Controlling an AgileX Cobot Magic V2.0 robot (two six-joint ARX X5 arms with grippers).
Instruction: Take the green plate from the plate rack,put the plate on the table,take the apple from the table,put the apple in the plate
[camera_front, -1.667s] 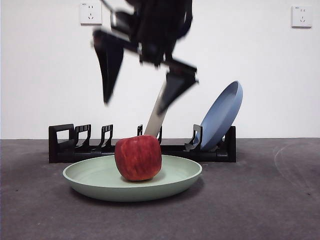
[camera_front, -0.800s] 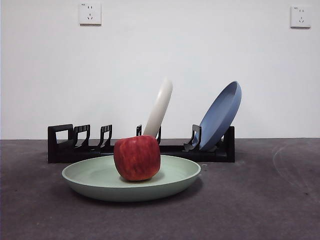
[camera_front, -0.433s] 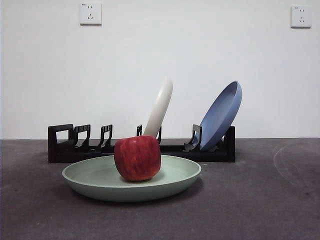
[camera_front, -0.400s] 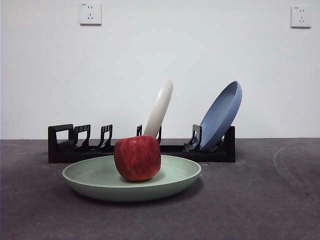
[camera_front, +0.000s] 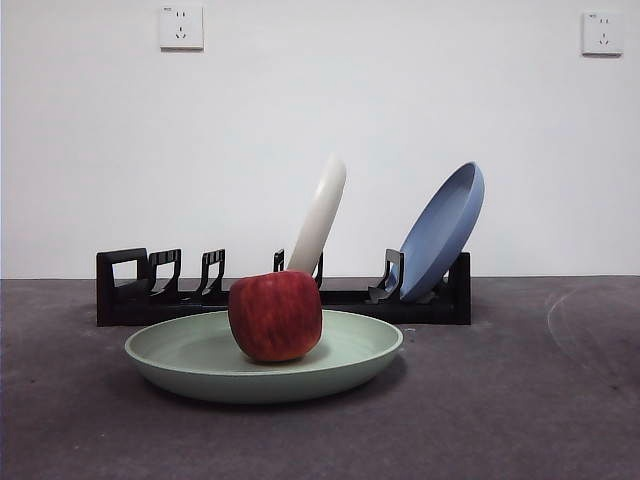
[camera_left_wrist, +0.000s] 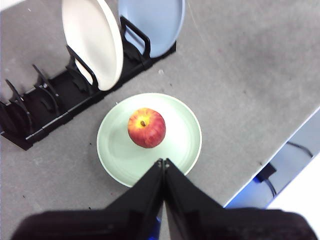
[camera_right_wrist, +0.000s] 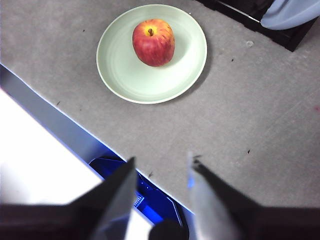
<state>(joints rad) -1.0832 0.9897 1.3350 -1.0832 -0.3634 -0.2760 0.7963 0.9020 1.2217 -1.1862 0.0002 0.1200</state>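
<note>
The green plate (camera_front: 340, 362) lies flat on the table (camera_front: 520, 400) in front of the plate rack (camera_front: 130, 290). The apple (camera_front: 275, 315) stands upright in the middle of the plate. Both show in the left wrist view, plate (camera_left_wrist: 116, 150) and apple (camera_left_wrist: 146, 127), and in the right wrist view, plate (camera_right_wrist: 125, 70) and apple (camera_right_wrist: 153, 42). My left gripper (camera_left_wrist: 163, 162) is shut and empty, high above the plate. My right gripper (camera_right_wrist: 160, 162) is open and empty, high above the table's edge. Neither arm shows in the front view.
A cream-white plate (camera_front: 320, 215) and a blue plate (camera_front: 445, 230) lean in the rack's slots; both show in the left wrist view, cream-white (camera_left_wrist: 92, 42), blue (camera_left_wrist: 152, 22). The table's edge (camera_left_wrist: 270, 155) runs close to the green plate. A white wall (camera_front: 400, 100) stands behind.
Two seconds ago an arm hung open above the apple in the front view; it has since risen out of that view. The plate and apple have not moved.
</note>
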